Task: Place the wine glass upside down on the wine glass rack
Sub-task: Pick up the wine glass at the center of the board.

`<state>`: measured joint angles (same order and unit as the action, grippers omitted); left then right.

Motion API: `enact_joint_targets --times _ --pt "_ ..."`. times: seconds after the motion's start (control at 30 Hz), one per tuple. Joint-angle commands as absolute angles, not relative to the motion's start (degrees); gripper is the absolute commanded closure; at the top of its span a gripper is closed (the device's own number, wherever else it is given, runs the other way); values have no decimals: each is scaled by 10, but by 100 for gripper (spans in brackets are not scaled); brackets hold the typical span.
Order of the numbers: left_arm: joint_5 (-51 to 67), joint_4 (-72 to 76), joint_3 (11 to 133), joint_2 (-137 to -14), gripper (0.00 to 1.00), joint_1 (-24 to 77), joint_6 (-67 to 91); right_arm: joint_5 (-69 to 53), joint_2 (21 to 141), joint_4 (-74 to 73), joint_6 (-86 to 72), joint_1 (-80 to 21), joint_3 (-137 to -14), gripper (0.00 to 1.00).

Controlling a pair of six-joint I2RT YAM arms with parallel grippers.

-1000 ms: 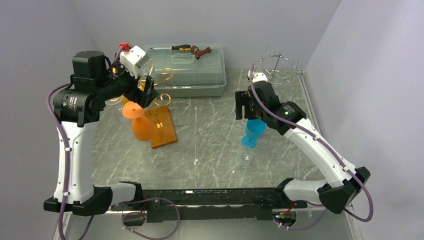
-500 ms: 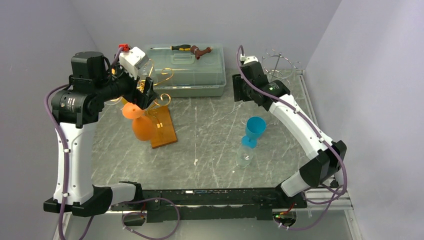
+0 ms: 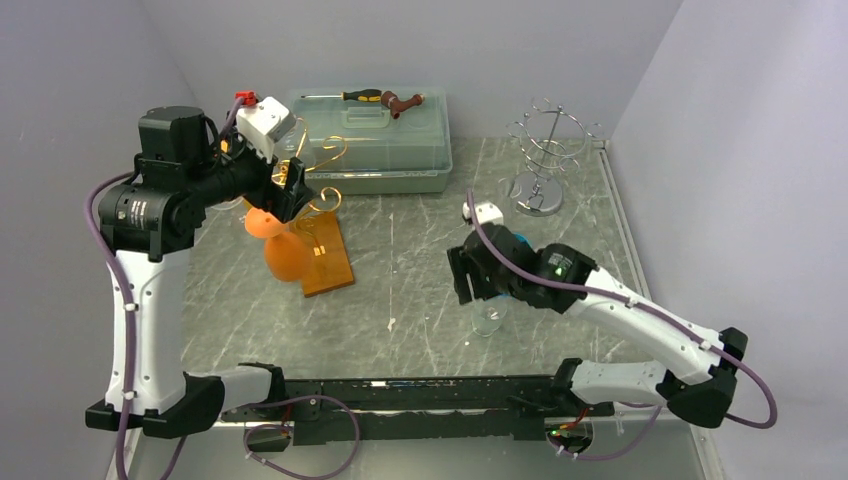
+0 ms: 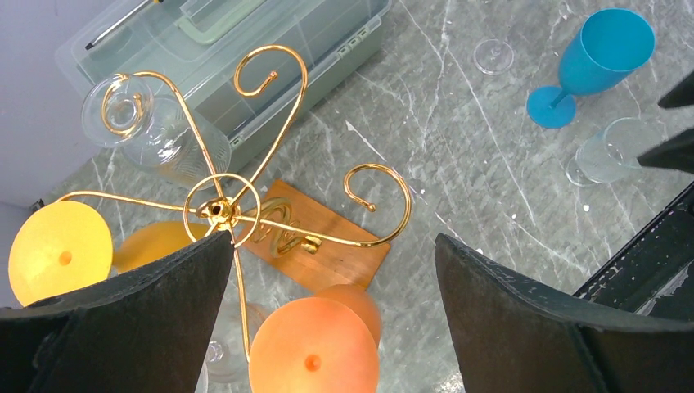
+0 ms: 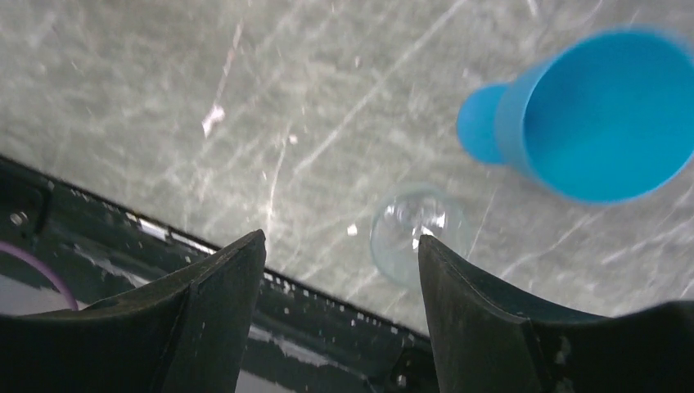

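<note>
An orange wine glass [image 4: 315,348] hangs upside down from an arm of the gold wine glass rack [image 4: 221,209], foot uppermost. My left gripper [image 4: 331,262] hovers open just above it, fingers wide on either side, touching nothing. A yellow glass [image 4: 59,252] and a clear glass [image 4: 155,131] also hang on the rack. A blue wine glass [image 5: 606,115] and a clear glass [image 5: 417,233] stand upright on the table. My right gripper [image 5: 342,246] is open and empty above the table's near edge, the clear glass by its right finger.
The rack stands on a wooden base [image 3: 330,262]. A silver wire rack [image 3: 548,140] stands at the back right. A translucent toolbox [image 3: 375,140] with a screwdriver [image 3: 365,96] on its lid sits at the back. A black rail [image 3: 420,395] runs along the near edge.
My right arm swung back toward the silver rack, then came forward and low over the clear and blue glasses. My left gripper stayed open over the orange glass.
</note>
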<state>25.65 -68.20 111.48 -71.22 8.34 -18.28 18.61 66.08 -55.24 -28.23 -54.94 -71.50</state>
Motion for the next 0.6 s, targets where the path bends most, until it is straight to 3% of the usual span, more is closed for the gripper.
enact_joint_targets --times 0.0,0.23,0.57 --pt "265 -676 1113 -693 1 85 -184 200 637 -607 -399 -600 -652 29" --pt "262 -681 1114 -684 0 85 -193 230 651 -605 -468 -662 -597 31" --pt "259 -696 1114 -677 1 85 -203 270 684 -535 -463 -664 -546 42"
